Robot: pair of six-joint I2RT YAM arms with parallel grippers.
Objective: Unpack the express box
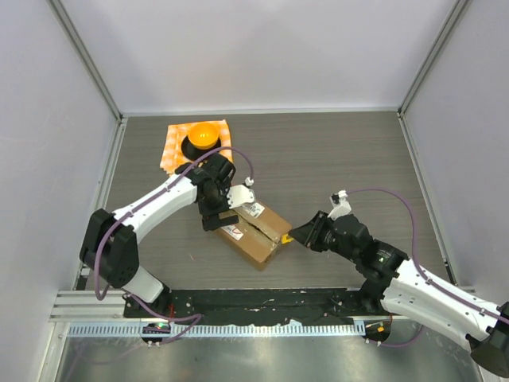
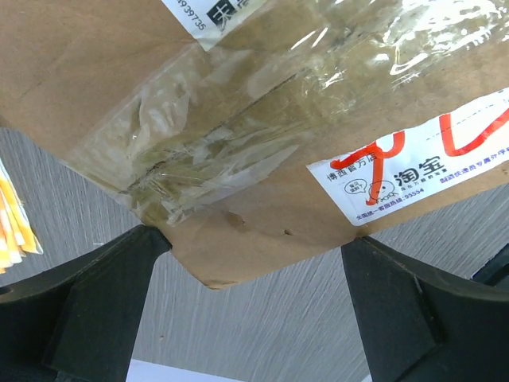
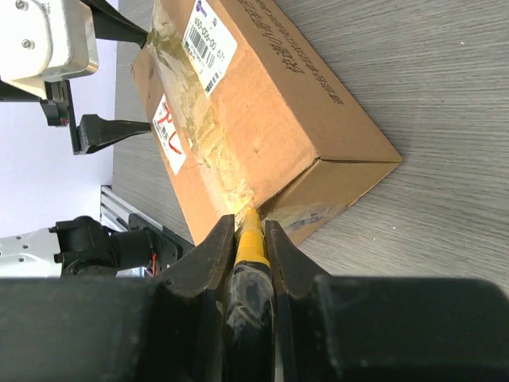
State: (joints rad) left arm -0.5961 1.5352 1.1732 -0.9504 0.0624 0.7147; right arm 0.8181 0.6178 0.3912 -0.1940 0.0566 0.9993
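Note:
The express box (image 1: 254, 231), brown cardboard with a white label (image 1: 253, 209) and a red-marked sticker (image 1: 233, 231), lies closed at the table's middle with clear tape along its seam. My left gripper (image 1: 219, 216) is open at the box's left end. In the left wrist view its fingers (image 2: 103, 294) straddle a box corner (image 2: 238, 95), their tips touching the cardboard edge. My right gripper (image 1: 301, 233) is shut on a yellow and black cutter (image 3: 249, 239). The cutter's tip meets the taped seam at the near end of the box (image 3: 262, 103).
An orange checked cloth (image 1: 179, 147) with a black bowl (image 1: 205, 139) holding something orange lies at the back left, just behind my left arm. Grey walls enclose the table on three sides. A metal rail (image 1: 238, 326) runs along the near edge.

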